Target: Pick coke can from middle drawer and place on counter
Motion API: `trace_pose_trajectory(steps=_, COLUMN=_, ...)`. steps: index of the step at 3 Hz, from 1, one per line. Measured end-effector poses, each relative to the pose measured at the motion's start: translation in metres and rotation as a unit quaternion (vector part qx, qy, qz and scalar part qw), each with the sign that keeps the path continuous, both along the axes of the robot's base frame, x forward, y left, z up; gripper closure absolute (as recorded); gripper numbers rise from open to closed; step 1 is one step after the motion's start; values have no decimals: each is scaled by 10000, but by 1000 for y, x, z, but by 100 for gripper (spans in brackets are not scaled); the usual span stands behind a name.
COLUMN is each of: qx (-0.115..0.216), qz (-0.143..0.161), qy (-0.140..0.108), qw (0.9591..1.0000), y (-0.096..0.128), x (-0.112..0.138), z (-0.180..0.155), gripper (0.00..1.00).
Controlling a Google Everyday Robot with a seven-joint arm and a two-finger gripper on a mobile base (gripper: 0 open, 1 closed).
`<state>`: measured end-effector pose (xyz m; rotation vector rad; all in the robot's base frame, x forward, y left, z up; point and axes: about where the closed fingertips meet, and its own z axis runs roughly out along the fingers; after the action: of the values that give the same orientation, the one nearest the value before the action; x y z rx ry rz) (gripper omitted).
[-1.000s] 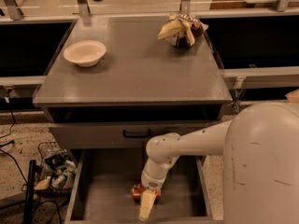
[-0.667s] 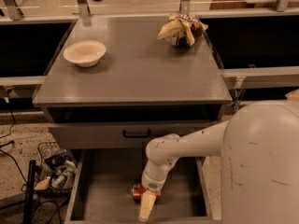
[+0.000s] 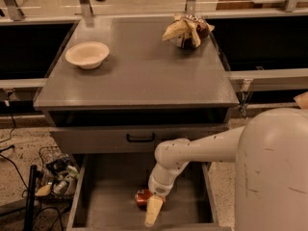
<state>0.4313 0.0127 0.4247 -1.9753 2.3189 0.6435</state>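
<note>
coke can point(image 3: 141, 197) is on the floor of the middle drawer point(image 3: 108, 196), near the front and roughly mid-width; only its red left part shows, the rest is hidden behind the end effector point(image 3: 154, 207); cannot tell if the can is upright or on its side

handling, judged: thin metal can, light if empty, moderately heavy if full; stiff overall, but the wall dents under a hard squeeze; smooth painted skin, likely slippery; round, so it may roll away if it is lying down and gets nudged; best hold is across the mid-body on opposite sides of the cylinder, not on the ends or rim

end effector is low inside the drawer, at the end of the white arm point(image 3: 192, 150) that reaches in from the robot body on the right; it overlaps the can's right side, touching or just beside it, cannot say which; its pale tip points down past the can toward the drawer's front edge; cannot tell if the end effector is open or closed, but it is not gripping the can

worktop point(image 3: 139, 81) is above, well apart from the can; it carries a bowl point(image 3: 87, 54) rear left and a snack bag point(image 3: 186, 30) rear right; the closed drawer front point(image 3: 96, 139) with its black handle point(image 3: 140, 138) lies between can and worktop, so the lift likely has to come out forward before going up
</note>
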Motion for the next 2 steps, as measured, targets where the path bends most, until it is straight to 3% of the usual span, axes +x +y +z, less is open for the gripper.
trace_pose_trajectory(steps=1, qx=192, qz=-152, qy=47, qw=9997, y=-6, x=7, z=-1, gripper=0)
trace_pose_trajectory(steps=2, qx=132, qz=-233, qy=155, qw=9995, y=0, x=11, z=-16, gripper=0)
